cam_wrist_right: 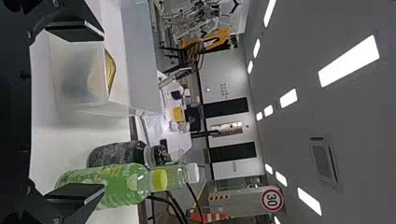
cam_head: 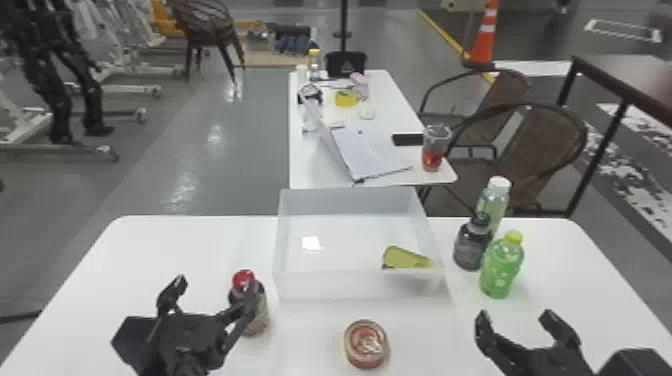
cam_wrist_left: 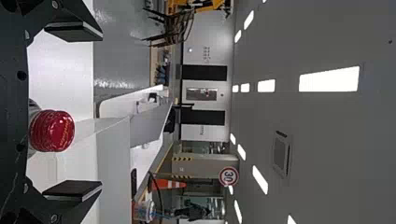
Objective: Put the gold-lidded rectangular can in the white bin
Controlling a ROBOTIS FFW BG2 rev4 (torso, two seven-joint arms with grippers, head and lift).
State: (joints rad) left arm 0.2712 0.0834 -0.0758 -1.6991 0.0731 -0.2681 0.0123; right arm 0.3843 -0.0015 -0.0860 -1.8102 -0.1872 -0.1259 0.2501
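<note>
Two grippers are held open over the near part of the tbl [cam_head: 150, 250], w/ nothing gripped by either. The L gripper [cam_head: 215, 286] is kept wide, its fingers well apart; a red-capped btl. [cam_head: 243, 279] is partly covered by one finger in the head view, & its cap is seen btwn both in the L wrist view. Whether it's touched can't be told. The R gripper [cam_head: 516, 317] is likewise spread wide, nr the R side.

The gold-lidded rectangular can [cam_head: 406, 258] is already in the white bin [cam_head: 325, 287], set in the near R corner, lid up. A round can w/ red top [cam_head: 366, 345] is placed on the near side of the bin, outside it. To the bin's R, three btls. are grouped upright: dark btl. [cam_head: 470, 247], green btl. w/ yellow cap [cam_head: 502, 270], & white-capped btl. [cam_head: 494, 205] behind. On a 2nd tbl [cam_head: 310, 172] beyond, an open notebook [cam_head: 372, 152] & a cup [cam_head: 434, 150] w/ red contents are seen.
</note>
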